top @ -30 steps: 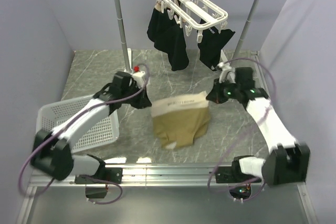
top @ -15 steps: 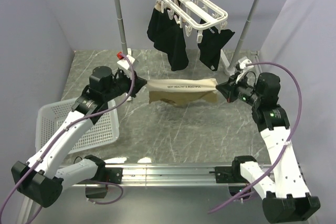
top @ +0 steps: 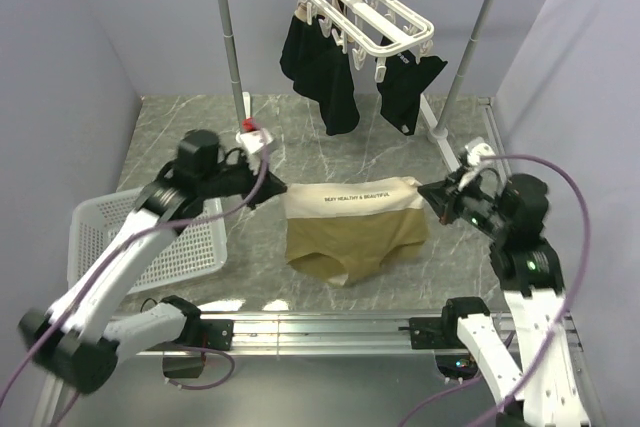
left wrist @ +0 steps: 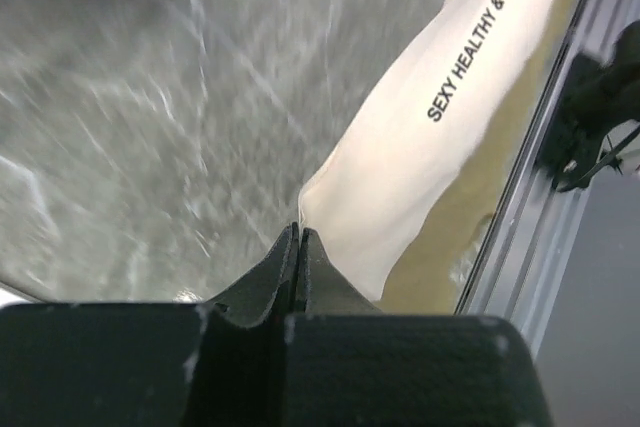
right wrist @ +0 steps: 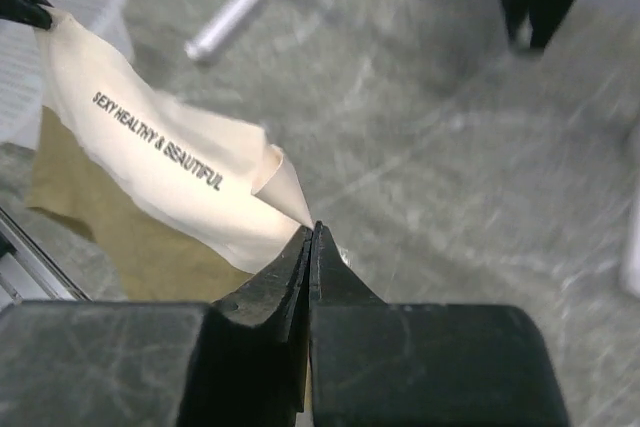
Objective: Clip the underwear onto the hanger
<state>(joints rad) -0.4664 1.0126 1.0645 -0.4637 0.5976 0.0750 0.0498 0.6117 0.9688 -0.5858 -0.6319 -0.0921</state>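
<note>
Near the basket, stretched underwear.

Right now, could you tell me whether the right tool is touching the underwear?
Touching. The right wrist view shows the right tool shut on the waistband corner of the underwear, with the fabric pinched between its tips.
</note>
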